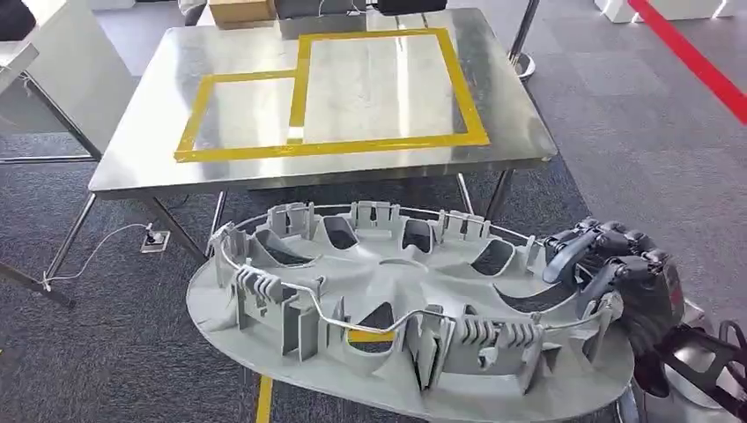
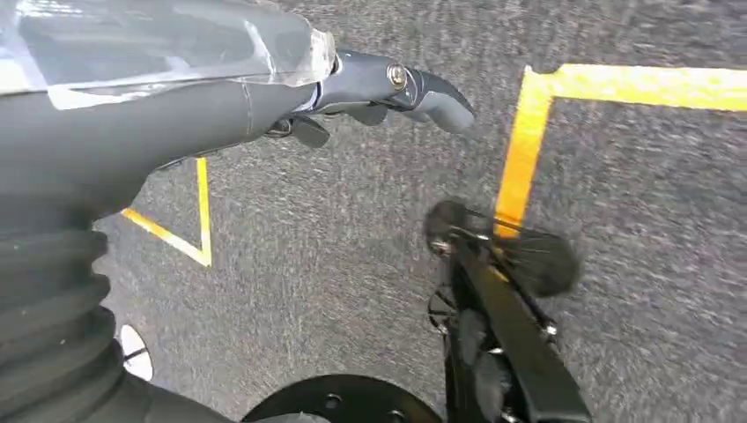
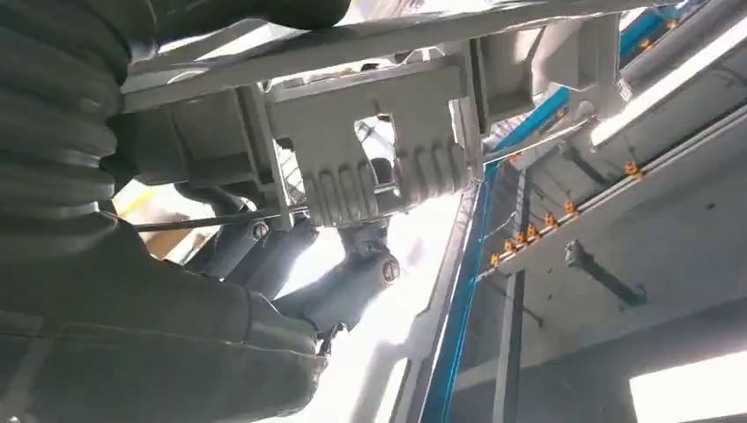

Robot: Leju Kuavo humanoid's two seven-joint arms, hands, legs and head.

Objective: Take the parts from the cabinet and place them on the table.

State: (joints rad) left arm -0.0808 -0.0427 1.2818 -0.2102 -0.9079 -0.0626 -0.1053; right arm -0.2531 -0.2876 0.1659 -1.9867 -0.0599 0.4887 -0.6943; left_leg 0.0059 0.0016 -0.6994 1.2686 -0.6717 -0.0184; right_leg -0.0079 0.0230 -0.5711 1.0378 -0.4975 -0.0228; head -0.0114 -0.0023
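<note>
Carrying the grey wheel cover (image 1: 405,308), its rim clamped in the right robot hand (image 1: 617,273), toward the steel bench (image 1: 159,159) ahead: keep it level and lower it inside the yellow tape outline (image 1: 335,141); left robot hand (image 2: 388,88) hangs empty, fingers apart.

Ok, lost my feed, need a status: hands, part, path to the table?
Right robot hand grips wheel cover at its rim. Left robot hand hangs free above the carpet. Steel table ahead, taped boxes bare.

There was one grey part (image 1: 396,308), held just before one steel counter (image 1: 159,159). On the counter lay two yellow-taped rectangles (image 1: 304,88) and one cardboard box (image 1: 240,10).
</note>
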